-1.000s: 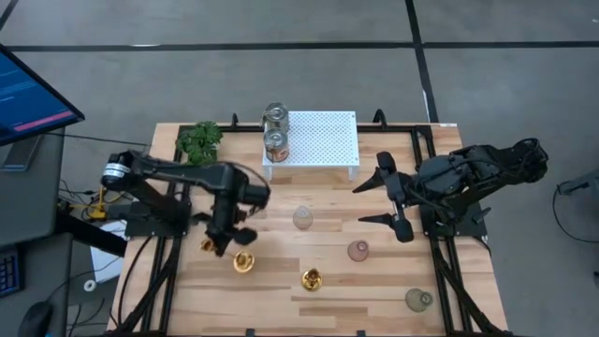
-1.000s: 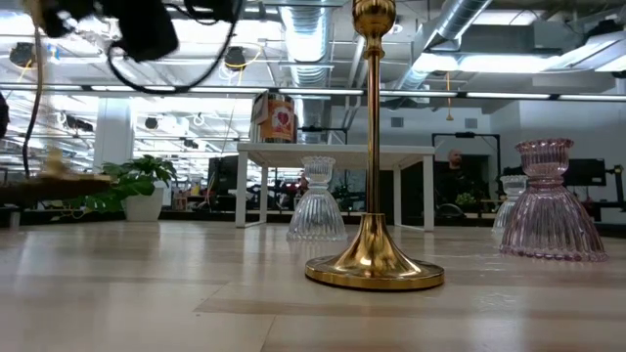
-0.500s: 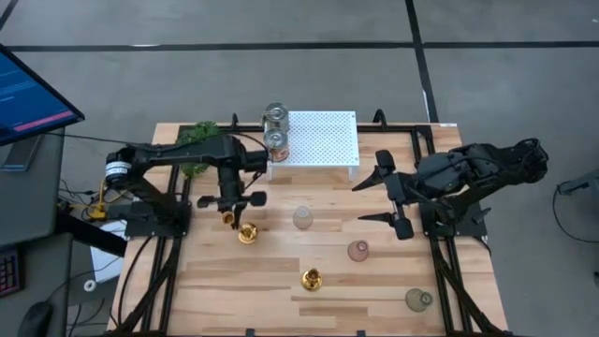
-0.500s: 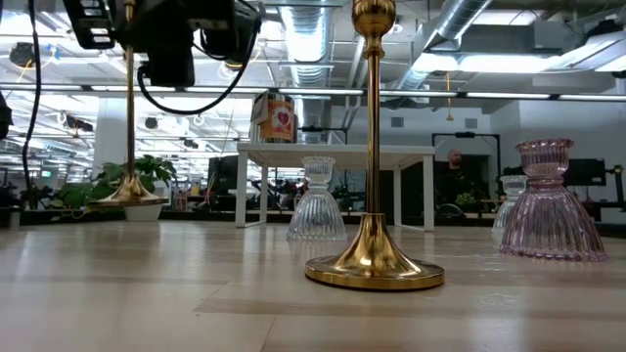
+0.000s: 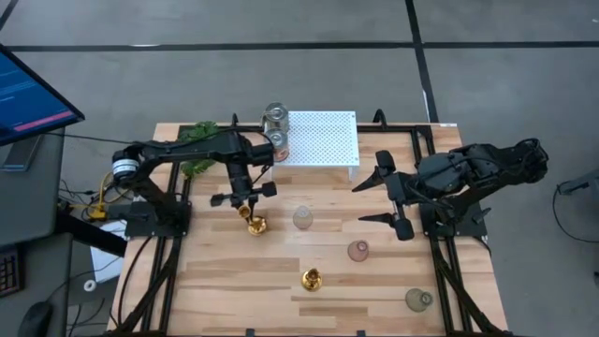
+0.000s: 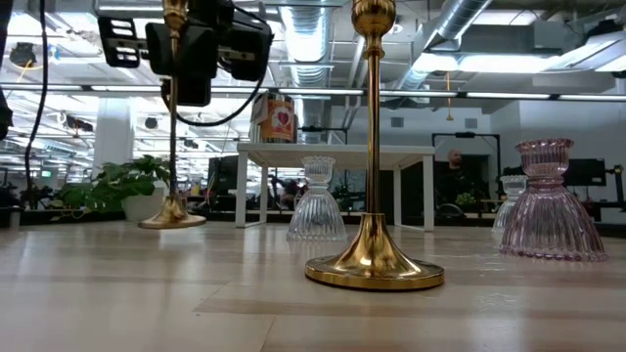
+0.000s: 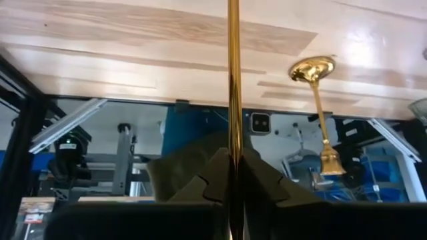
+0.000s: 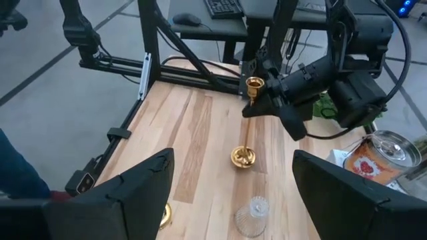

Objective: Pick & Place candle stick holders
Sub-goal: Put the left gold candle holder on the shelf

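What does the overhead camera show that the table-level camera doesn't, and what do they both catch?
Only the high view shows the right pincer, open and waiting above the table's right side, a green glass holder near the right front corner, and a monitor beside the table.

Only the low view shows the room behind and that the held candlestick stands upright with its base a little above the wood.

Both show the left pincer shut on that candlestick's stem, the second tall gold candlestick, the clear glass holder, the pink glass holder, the white stand and the plant.
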Robot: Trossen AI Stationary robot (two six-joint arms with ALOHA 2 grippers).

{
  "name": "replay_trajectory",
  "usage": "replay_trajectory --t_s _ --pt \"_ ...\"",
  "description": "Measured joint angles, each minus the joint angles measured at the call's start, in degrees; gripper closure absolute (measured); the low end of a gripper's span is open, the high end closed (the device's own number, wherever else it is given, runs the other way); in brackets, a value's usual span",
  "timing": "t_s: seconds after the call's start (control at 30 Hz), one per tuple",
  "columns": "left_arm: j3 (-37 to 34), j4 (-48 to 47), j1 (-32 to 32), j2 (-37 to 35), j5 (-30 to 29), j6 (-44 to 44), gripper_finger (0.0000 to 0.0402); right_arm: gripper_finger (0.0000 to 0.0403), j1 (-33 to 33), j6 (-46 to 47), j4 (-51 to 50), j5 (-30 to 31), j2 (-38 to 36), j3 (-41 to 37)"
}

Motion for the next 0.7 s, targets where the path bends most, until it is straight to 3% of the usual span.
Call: replay_trajectory --t_s 0.7 --pt "-0.02 2.25 -0.03 0.33 0.96 -0.44 0.0372 0.0107 -1.2 -0.44 0.34 0.01 0.0 0.0"
